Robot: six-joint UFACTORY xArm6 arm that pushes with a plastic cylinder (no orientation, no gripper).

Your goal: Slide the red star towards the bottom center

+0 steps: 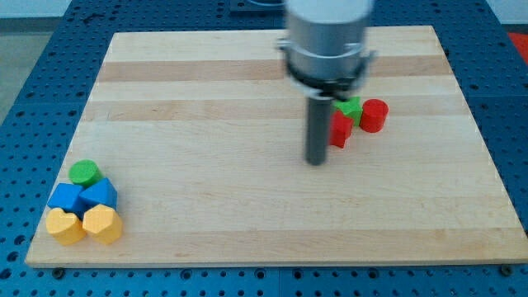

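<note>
Tip (316, 162) beside red star (341, 130), wooden board (206, 190)

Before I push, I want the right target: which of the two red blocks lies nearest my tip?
The red star-shaped block, partly hidden behind the rod just right of my tip. The red cylinder block sits farther right, beyond the green block.

My tip (317, 162) rests just left of the red star (340, 130) on the wooden board (247, 206).

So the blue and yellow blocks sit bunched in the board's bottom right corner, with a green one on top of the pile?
Not quite: the camera view shows the blue blocks, yellow blocks and green cylinder bunched in the board's bottom left corner, the green one at the cluster's top edge.
</note>
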